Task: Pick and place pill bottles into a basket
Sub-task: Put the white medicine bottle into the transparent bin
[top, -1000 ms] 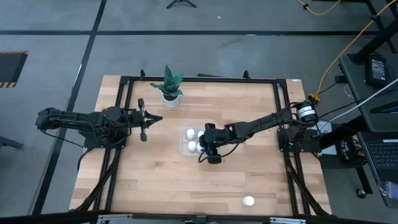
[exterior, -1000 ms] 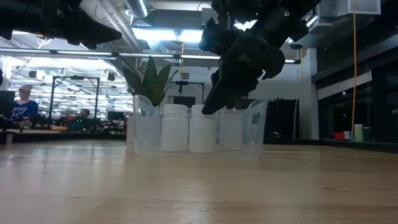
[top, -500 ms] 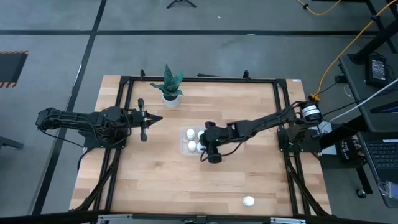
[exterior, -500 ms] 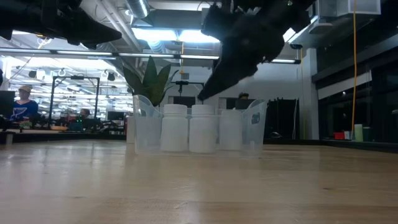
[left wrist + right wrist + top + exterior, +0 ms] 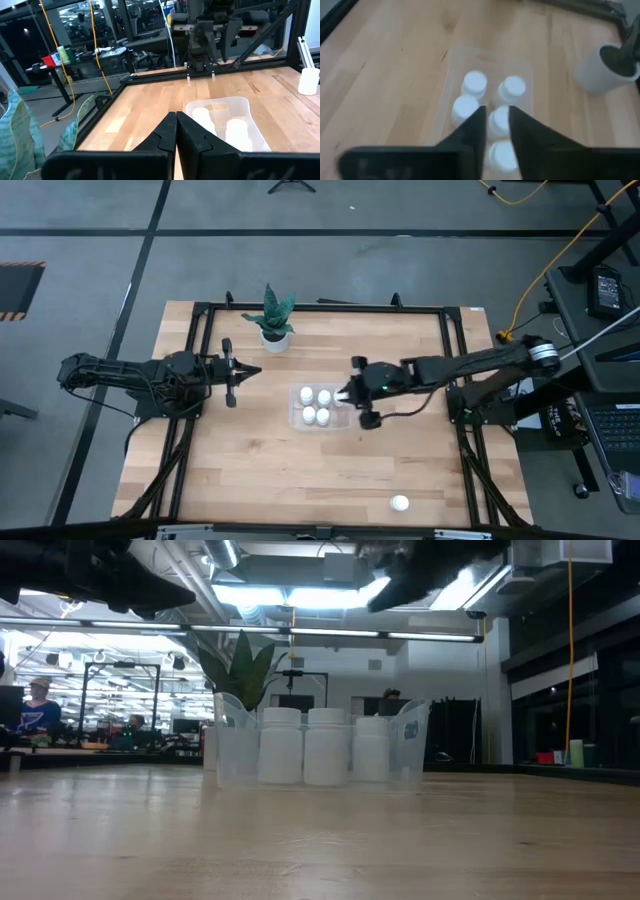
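The clear basket (image 5: 296, 420) stands at the table's middle with several white pill bottles (image 5: 323, 395) upright in it; it also shows in the low view (image 5: 408, 745) and the right wrist view (image 5: 449, 65). One more bottle (image 5: 399, 503) stands alone near the table's near edge. My right gripper (image 5: 346, 393) hangs open and empty above the basket's right side; in its wrist view (image 5: 496, 125) the bottles (image 5: 475, 82) show below the fingers. My left gripper (image 5: 256, 370) is shut and empty, left of the basket.
A white pot with a green plant (image 5: 275, 335) stands at the far side, left of the middle. A black frame (image 5: 200, 308) runs around the table's edge. Bare wood lies between the basket and the lone bottle.
My right gripper has risen out of the basket and drawn back toward the table's right edge, and has turned from pointing down to more level. The bottles in the basket stand as before.
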